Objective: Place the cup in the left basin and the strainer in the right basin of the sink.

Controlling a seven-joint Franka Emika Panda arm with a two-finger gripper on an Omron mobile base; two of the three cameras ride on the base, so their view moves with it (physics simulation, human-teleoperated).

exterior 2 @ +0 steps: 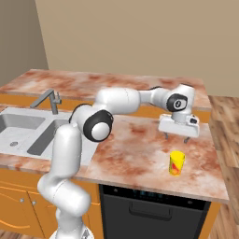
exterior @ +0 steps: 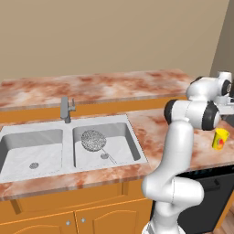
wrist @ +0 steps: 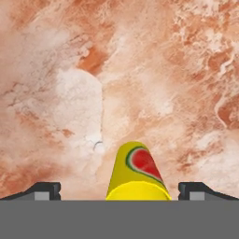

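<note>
The small yellow cup (exterior 2: 176, 163) with a red mark stands upright on the marble counter, right of the sink, near the front edge. It also shows as the cup (exterior: 220, 138) and the cup (wrist: 137, 175). My gripper (exterior 2: 176, 137) hovers open just above and behind it, nothing held. In the hand view the cup sits low between the two fingertips of the gripper (wrist: 120, 191). The grey mesh strainer (exterior: 93, 140) lies in the right basin (exterior: 123, 148). The left basin (exterior: 27, 148) holds nothing but its drain.
A grey faucet (exterior: 66, 109) stands behind the sink (exterior 2: 21, 125). A raised marble ledge (exterior: 91, 87) runs along the back. A black appliance front (exterior 2: 154, 210) sits under the counter below the cup. My own arm stretches across the counter between sink and cup.
</note>
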